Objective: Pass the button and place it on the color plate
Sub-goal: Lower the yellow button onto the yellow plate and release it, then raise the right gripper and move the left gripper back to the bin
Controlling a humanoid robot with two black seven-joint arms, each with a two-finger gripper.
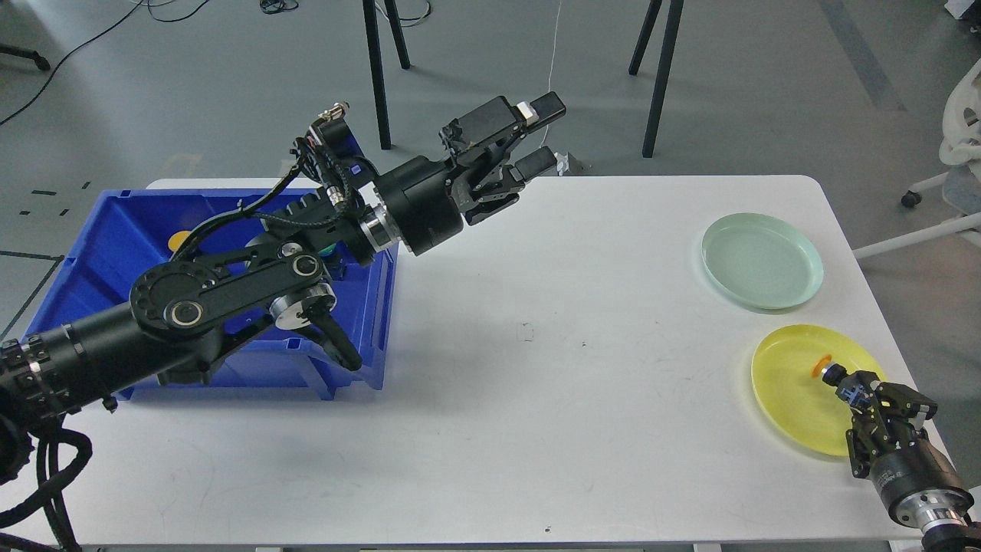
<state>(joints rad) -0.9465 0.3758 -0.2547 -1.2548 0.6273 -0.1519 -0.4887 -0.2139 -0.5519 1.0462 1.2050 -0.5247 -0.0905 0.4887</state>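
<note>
A small orange button (821,364) sits tilted at the tip of my right gripper (831,375), which appears shut on it, just over the yellow plate (789,391) at the table's right front. A pale green plate (762,261) lies behind the yellow one. My left gripper (539,135) is open and empty, raised above the table's far edge, right of the blue bin (100,253). A yellow button (179,239) and a teal one (328,251) show partly in the bin behind my left arm.
The white table (536,368) spans the view. My left arm crosses over the bin's right wall. Black stand legs (377,77) rise on the floor behind the table, and a white chair base (950,176) stands at the far right.
</note>
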